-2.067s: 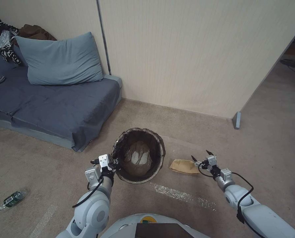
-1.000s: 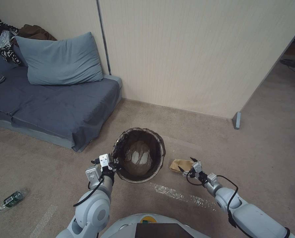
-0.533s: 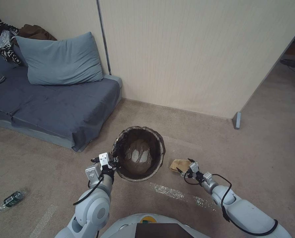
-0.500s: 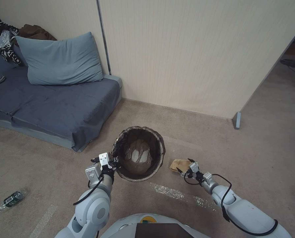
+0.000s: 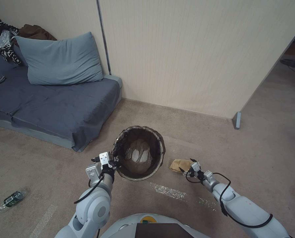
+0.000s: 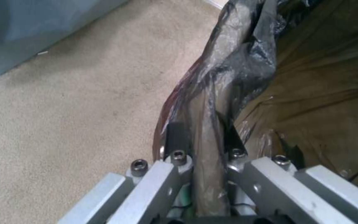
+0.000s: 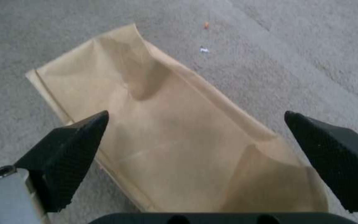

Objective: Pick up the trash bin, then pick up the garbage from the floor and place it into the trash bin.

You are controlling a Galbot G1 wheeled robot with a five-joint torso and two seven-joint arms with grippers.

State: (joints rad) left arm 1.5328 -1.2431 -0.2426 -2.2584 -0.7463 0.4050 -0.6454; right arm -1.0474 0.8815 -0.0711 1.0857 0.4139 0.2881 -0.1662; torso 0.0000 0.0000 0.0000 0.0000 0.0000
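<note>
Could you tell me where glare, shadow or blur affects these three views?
Head view: straight wall edges bow, a pale sheen inside the trash bin. Left wrist view: glossy highlights on the liner clamped by the left gripper. Right wrist view: soft focus; the right gripper's dark fingertips flank the paper bag.

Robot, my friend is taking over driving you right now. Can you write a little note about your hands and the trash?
Left gripper: shut on the bin rim, holding it by the sofa.
Right gripper: open, low over the paper bag on the carpet right of the bin, fingers either side, not gripping.
Done: bin grasped.
Left: close on the paper bag and drop it in; then fetch the bottle on the floor far left.
</note>
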